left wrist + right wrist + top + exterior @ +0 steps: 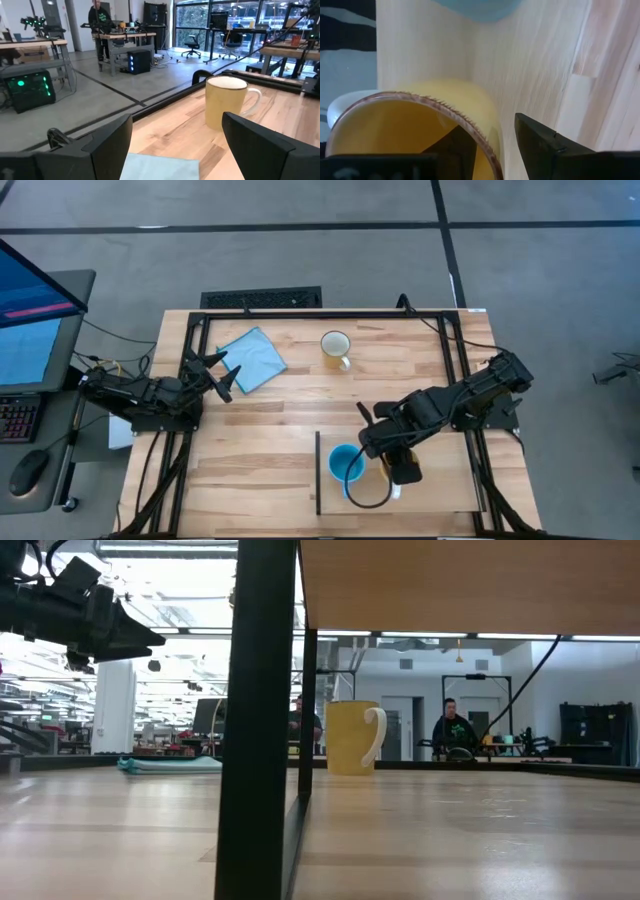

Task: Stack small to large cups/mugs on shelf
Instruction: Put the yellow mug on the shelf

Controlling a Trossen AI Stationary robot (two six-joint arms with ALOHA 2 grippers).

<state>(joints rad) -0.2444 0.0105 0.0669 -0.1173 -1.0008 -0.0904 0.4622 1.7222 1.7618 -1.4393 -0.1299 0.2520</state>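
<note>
The shelf (440, 480) is a raised light-wood board at the near right; the low view shows its underside (470, 585). On it stand the light-blue mug (345, 463) and, beside it, the yellow-orange mug with a brown rim (372, 488). My right gripper (392, 470) is open above that mug's right side, one finger inside (456, 142) and one outside (545, 145) of the wall. The pale yellow-and-white mug (335, 346) stands on its base at the table's far middle. My left gripper (222, 372) is open and empty at the table's left, by the blue cloth. My right gripper comes slanting down from the table's right, astride the orange mug's rim (492, 150). A strip of shelf shows between the outer finger and the wall. The wall hides where the inner finger meets it, so I cannot tell whether it touches.
A blue cloth (252, 358) lies flat at the far left, just in front of my left gripper. The shelf's dark edge (318, 472) and its post (260, 720) stand near the table's middle. People and desks show in the room beyond the table.
</note>
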